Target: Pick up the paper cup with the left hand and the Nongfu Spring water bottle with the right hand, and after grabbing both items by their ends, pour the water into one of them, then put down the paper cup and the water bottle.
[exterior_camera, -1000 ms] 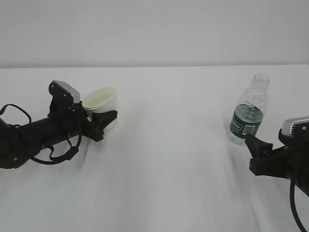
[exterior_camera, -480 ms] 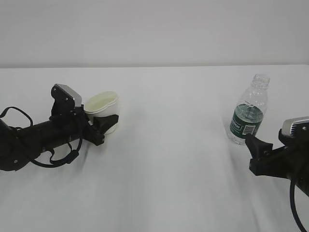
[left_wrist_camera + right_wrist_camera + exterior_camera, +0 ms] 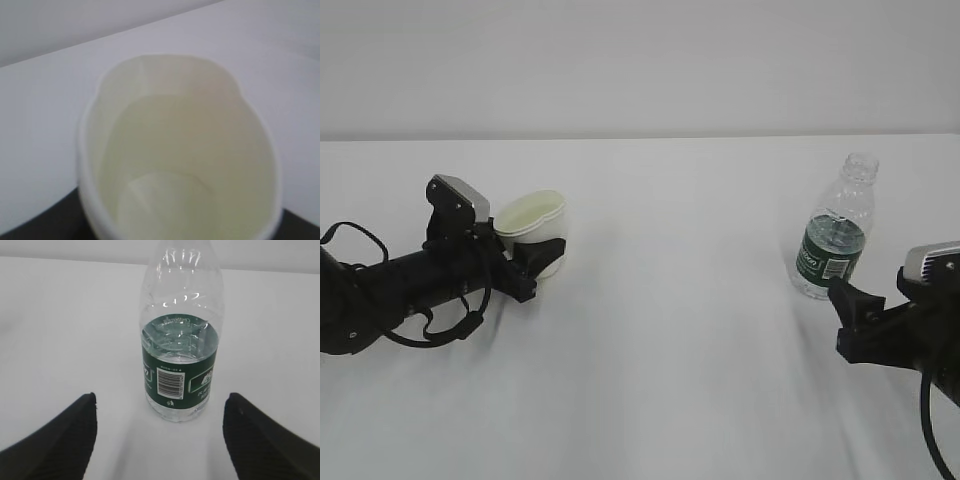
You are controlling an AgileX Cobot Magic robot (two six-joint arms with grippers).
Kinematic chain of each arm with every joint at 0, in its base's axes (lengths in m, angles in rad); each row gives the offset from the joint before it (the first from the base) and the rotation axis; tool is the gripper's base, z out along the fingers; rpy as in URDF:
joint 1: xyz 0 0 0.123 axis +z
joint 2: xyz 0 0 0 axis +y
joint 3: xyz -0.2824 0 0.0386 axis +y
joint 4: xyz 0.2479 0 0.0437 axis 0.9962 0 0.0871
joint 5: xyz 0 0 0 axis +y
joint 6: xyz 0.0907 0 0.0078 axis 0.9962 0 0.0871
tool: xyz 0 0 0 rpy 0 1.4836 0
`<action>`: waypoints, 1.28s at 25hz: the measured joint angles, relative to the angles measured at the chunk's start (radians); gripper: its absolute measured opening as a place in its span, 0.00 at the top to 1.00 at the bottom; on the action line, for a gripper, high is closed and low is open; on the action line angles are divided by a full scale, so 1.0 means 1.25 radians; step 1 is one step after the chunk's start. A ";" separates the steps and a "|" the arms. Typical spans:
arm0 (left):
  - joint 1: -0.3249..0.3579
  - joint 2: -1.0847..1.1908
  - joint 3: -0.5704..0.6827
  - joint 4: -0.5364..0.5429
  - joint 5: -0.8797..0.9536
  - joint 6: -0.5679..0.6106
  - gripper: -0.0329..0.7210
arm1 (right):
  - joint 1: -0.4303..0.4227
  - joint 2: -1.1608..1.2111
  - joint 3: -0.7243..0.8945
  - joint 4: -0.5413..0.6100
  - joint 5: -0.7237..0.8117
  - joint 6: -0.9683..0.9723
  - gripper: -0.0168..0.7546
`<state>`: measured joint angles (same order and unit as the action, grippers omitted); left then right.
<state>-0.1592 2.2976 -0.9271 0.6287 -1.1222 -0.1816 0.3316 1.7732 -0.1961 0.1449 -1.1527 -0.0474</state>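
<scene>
The white paper cup (image 3: 532,218) sits between the fingers of my left gripper (image 3: 538,256), which is shut on its lower wall and squeezes the rim into an oval. The left wrist view looks down into the cup's cream inside (image 3: 180,165), with a dark finger (image 3: 35,222) at the lower left corner. I cannot tell whether the cup's base touches the table. The uncapped Nongfu Spring water bottle (image 3: 835,232) stands upright at the right, with water (image 3: 180,342) up to its green label. My right gripper (image 3: 847,320) is open just in front of it; its fingers (image 3: 62,437) flank the bottle (image 3: 179,335) without touching.
A white table (image 3: 670,330) runs back to a pale wall. Wide bare tabletop lies between the two arms. The left arm's black cable (image 3: 440,325) loops low over the table.
The left gripper and the cup have shifted slightly right and down. The right gripper and the bottle have not moved.
</scene>
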 joint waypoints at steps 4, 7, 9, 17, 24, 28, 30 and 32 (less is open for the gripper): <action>0.000 0.000 0.000 0.000 0.000 0.000 0.43 | 0.000 0.000 0.000 0.000 0.000 0.000 0.22; 0.000 0.000 0.000 0.000 0.000 0.001 0.43 | 0.000 0.000 0.000 0.000 0.000 0.000 0.22; 0.000 0.000 0.000 0.004 0.000 0.001 0.43 | 0.000 0.000 0.000 0.000 0.000 0.000 0.22; 0.000 0.000 0.000 0.031 0.000 0.001 0.38 | 0.000 0.000 0.000 0.000 0.000 0.000 0.22; 0.000 0.000 0.000 0.033 0.000 0.001 0.34 | 0.000 0.000 0.000 0.000 0.000 0.000 0.22; 0.000 0.000 0.000 0.033 0.000 0.001 0.33 | 0.000 0.000 0.000 0.000 0.000 0.000 0.22; 0.000 0.000 0.000 0.033 0.000 0.001 0.32 | 0.000 0.000 0.000 0.000 0.000 0.000 0.22; 0.000 0.000 0.000 0.033 0.000 0.001 0.30 | 0.000 0.000 0.000 0.000 0.000 0.000 0.22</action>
<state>-0.1592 2.2976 -0.9271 0.6694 -1.1222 -0.1800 0.3316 1.7732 -0.1961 0.1449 -1.1527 -0.0474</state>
